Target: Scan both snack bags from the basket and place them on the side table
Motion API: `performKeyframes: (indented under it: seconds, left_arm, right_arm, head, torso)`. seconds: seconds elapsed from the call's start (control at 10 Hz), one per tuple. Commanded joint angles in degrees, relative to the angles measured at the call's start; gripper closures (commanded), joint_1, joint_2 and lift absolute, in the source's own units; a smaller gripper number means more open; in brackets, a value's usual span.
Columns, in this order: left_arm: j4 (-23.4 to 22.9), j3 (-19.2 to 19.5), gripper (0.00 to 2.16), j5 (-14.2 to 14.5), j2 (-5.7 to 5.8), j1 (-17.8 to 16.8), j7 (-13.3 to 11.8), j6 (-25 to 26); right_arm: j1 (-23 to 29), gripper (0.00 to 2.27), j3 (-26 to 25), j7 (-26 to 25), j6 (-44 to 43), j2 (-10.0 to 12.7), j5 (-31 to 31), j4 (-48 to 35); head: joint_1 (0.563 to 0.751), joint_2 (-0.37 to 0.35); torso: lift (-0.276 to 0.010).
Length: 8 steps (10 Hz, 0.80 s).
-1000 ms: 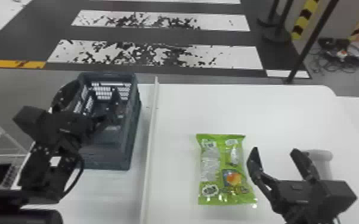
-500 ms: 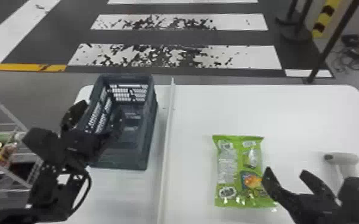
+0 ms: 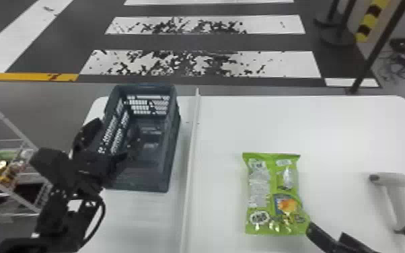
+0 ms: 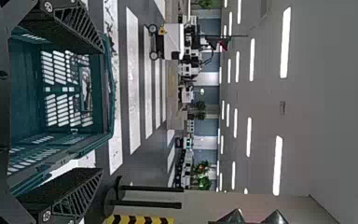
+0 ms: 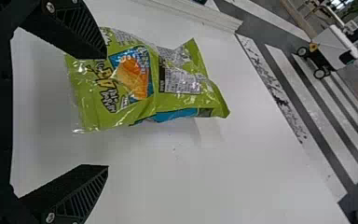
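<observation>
We log right gripper [image 5: 107, 111] wide, empty; green snack bag [image 5: 135, 88] lies by one jaw, probably laid flat for scanning. Left gripper [image 4: 102, 109], also wide, at basket [image 3: 141, 182], presumably for retrieval.

Shiny grn snack bag [image 3: 270, 188] lying on white tbl [image 3: 238, 124], R of upright dk basket [image 3: 141, 180] w/ slotted sides

The head view has swung left, showing more of the wire rack [image 3: 8, 122]. The right pincer [image 3: 328, 232] has drawn back toward the robot alongside the green snack bag [image 3: 274, 195]; the left pincer [image 3: 113, 138] has pulled back at the slatted plastic basket [image 3: 144, 176].
</observation>
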Motion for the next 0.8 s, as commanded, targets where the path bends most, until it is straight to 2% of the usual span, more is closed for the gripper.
performKeyframes:
  seconds: [0.0, 0.2, 0.7]
  left_arm:
    - [0.3, -0.3, 0.1, 0.0, -0.04, -0.1, 0.0, 0.0]
    - [0.5, -0.4, 0.1, 0.0, 0.05, -0.1, -0.1, 0.4]
    - [1.3, -0.3, 0.1, 0.1, 0.05, -0.5, -0.1, 0.7]
  right_arm:
    - [-1.4, 0.09, -2.3, 0.7, 5.7, 0.1, -2.2, 0.3]
    - [-2.9, 0.09, -3.3, 2.2, 10.0, 0.1, -4.6, 1.1]
    - [-4.0, 0.09, -2.3, 2.8, 9.8, 0.1, -4.1, -0.1]
  head:
    - [0.695, 0.094]
    - [0.695, 0.096]
    - [0.695, 0.117]
  torso:
    - [-0.075]
    - [-0.075]
    - [-0.075]
